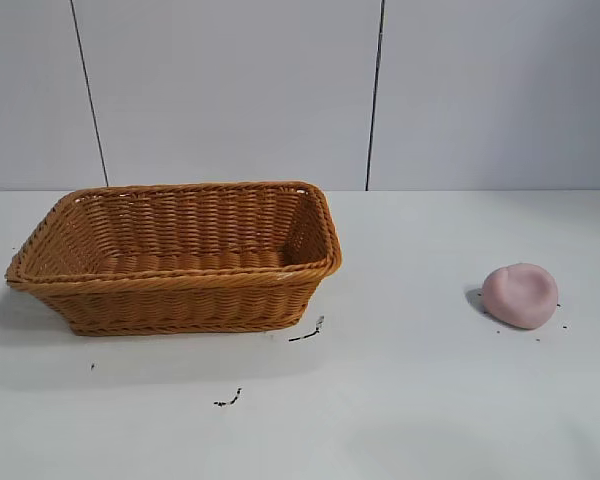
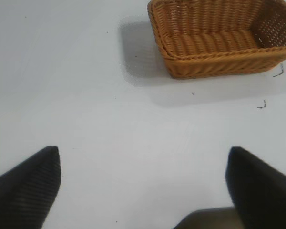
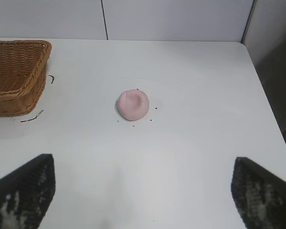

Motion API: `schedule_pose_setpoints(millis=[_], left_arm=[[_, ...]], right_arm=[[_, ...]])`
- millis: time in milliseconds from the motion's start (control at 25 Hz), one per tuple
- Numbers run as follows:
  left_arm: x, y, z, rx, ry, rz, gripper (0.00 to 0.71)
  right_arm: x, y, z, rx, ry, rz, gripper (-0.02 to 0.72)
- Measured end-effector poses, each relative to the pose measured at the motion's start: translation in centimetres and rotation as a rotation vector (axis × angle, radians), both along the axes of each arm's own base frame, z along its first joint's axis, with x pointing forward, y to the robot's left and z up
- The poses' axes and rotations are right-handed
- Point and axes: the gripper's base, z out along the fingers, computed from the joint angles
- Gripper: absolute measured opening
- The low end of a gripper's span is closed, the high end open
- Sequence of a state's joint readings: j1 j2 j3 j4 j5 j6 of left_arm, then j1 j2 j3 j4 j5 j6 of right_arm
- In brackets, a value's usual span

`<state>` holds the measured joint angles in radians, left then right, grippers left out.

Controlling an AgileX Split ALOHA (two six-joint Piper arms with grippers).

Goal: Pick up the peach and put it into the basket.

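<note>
At the right of the exterior frame, the peach point(image 1: 521, 295) lies on the white table point(image 1: 410, 400), well apart from the basket point(image 1: 180, 285) at the left. Seen from the right wrist, the peach point(image 3: 132, 104) sits near mid-frame, ahead of the right gripper point(image 3: 143, 195), whose dark fingers point(image 3: 26, 191) stand spread wide at the lower corners, touching nothing. From the left wrist, the left gripper point(image 2: 143, 188) is likewise spread, with the basket point(image 2: 219, 67) at upper right, well apart from it. The peach is a smooth, matte, dusty-pink lump, slightly flattened, with what may be a shallow dent on top. Orange-brown wicker forms the rectangular basket, with flared sides and braided rim; its long axis runs left to right across the exterior frame. Small dark specks point(image 1: 307, 333) dot the table beside both.
</note>
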<state>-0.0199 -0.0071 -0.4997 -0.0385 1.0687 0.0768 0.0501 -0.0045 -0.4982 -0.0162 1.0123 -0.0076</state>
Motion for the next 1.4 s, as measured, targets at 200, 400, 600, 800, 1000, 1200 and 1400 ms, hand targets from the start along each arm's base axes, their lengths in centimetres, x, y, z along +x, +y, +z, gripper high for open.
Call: schedule_pose_setpoints(millis=[200,400,600,800,1000,1200,1400], left_arm=[[0.0,0.0,0.0,0.000,0.000,0.000,0.692],[0.0,0.0,0.0,0.000,0.000,0.000,0.692],[0.0,0.0,0.0,0.000,0.000,0.000,0.692],[0.0,0.0,0.0,0.000,0.000,0.000,0.692],[0.0,0.0,0.0,0.000,0.000,0.000,0.692],[0.0,0.0,0.0,0.000,0.000,0.000,0.692],[0.0,0.0,0.0,0.000,0.000,0.000,0.692]], right_arm=[[0.0,0.0,0.0,0.000,0.000,0.000,0.689],[0.4,-0.2,0.5,-0.015,0.023,-0.017,0.689],[4.2,-0.1,3.3,-0.039,0.171,-0.024,0.689],[11.2,0.2,4.9,-0.055,0.378,-0.021,0.689],[19.5,0.6,4.3,-0.067,0.563,-0.015,0.689],[27.5,1.1,2.0,-0.077,0.684,-0.005,0.689],[33.8,1.5,-0.7,-0.082,0.763,0.001,0.689]])
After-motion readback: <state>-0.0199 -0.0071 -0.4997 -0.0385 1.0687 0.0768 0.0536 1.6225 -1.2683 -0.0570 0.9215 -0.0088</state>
